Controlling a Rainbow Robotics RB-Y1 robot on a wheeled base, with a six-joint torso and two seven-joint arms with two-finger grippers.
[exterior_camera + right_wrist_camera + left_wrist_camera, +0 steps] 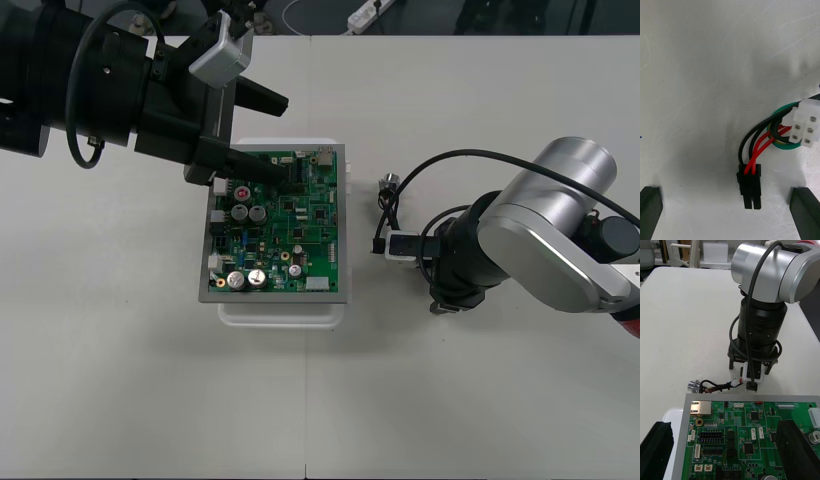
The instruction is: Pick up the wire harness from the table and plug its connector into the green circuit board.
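The green circuit board (280, 228) lies on its white base (280, 310) at mid-table. My left gripper (280, 140) hovers open over the board's far left part; its fingers (657, 450) straddle the board's far edge. The wire harness (383, 215) lies on the table right of the board, its metal socket (388, 183) at the far end and its black plug (380, 245) nearer. My right gripper (432, 268) points down beside the plug. In the right wrist view the gripper (727, 193) is open, and the plug (750, 185) lies flat between its fingers (803, 210), untouched.
A white connector block (805, 125) and a green ring (784, 144) sit along the harness wires. From the left wrist, the right gripper (752, 365) stands just beyond the board's edge, with the socket (694, 385) beside it. Open table surrounds the board.
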